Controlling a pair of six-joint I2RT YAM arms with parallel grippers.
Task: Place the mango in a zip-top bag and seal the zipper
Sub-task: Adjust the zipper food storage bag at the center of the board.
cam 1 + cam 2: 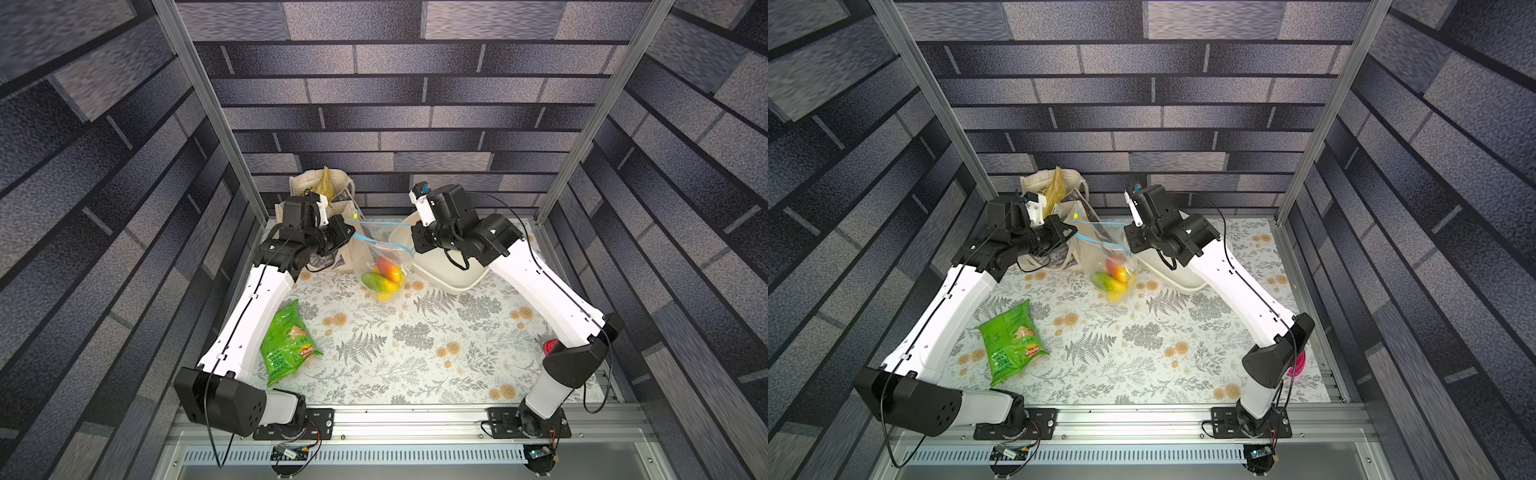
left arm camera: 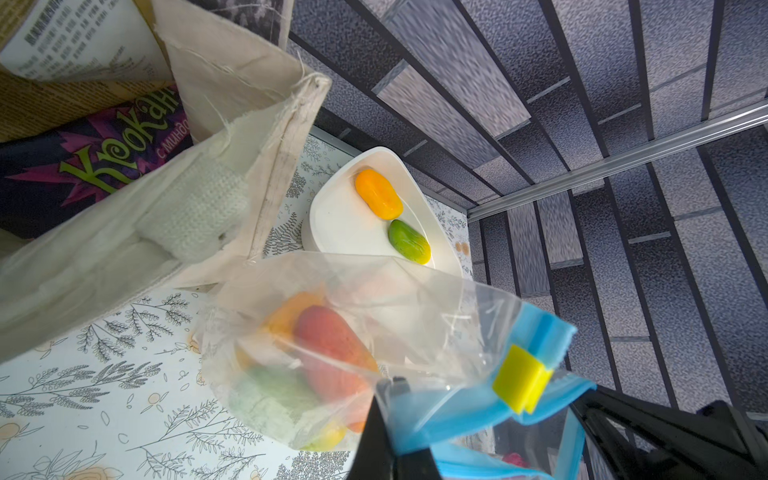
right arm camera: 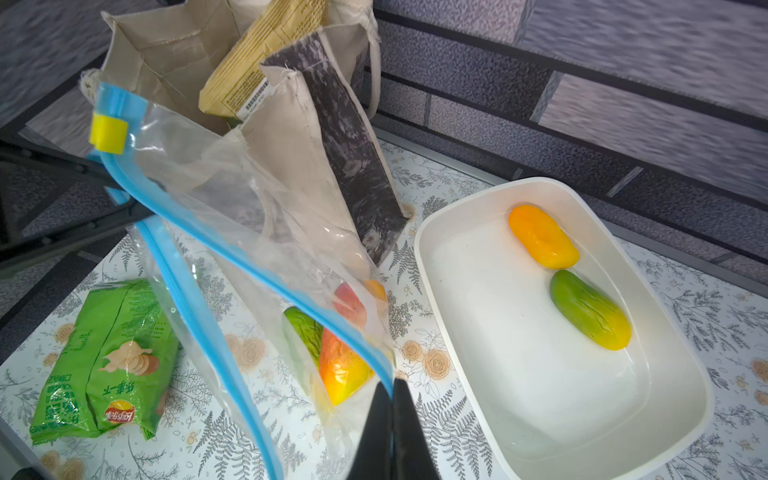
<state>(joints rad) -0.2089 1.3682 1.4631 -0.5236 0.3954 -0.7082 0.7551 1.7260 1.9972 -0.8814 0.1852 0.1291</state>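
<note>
The clear zip-top bag [image 1: 384, 259] hangs stretched between my two grippers in both top views. Inside it lie a red-orange mango [image 1: 390, 269] and a green-yellow one [image 1: 377, 283]. The blue zipper [image 3: 249, 257] gapes, its two strips apart. The yellow slider [image 2: 519, 384] sits at the end by my left gripper [image 2: 392, 384], which is shut on the bag's mouth strip. My right gripper [image 3: 392, 384] is shut on the strip's opposite end. In a top view the left gripper [image 1: 1073, 230] and right gripper [image 1: 1129, 249] hold the mouth at about the same height.
A white tub [image 3: 419, 266] behind the right gripper holds an orange mango [image 3: 542, 237] and a green-yellow mango [image 3: 590, 309]. A beige canvas tote [image 1: 324, 195] with packets stands at the back left. A green crisp packet [image 1: 286, 340] lies by the left arm.
</note>
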